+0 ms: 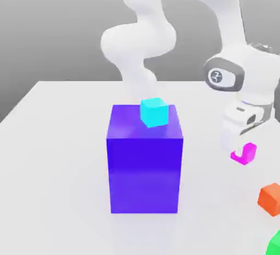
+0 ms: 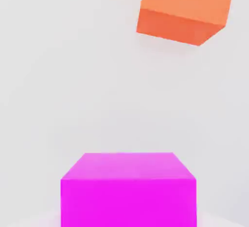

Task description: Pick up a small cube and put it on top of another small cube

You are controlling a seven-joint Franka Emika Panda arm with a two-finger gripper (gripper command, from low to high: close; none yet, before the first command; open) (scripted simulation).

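A small magenta cube (image 1: 247, 153) (image 2: 129, 187) is held by my gripper just above the white table at the exterior view's right. My gripper (image 1: 235, 139) hangs directly over it and covers its upper left part. A small orange cube (image 1: 270, 198) (image 2: 185, 9) lies on the table a little nearer the front edge than the magenta one. A small cyan cube (image 1: 153, 111) sits on top of a tall blue block (image 1: 144, 166) at the middle of the table, well to the left of my gripper.
A green object (image 1: 275, 244) peeks in at the exterior view's bottom right corner. The white table (image 1: 54, 166) stretches wide to the left of the blue block. My arm's white links rise behind the block.
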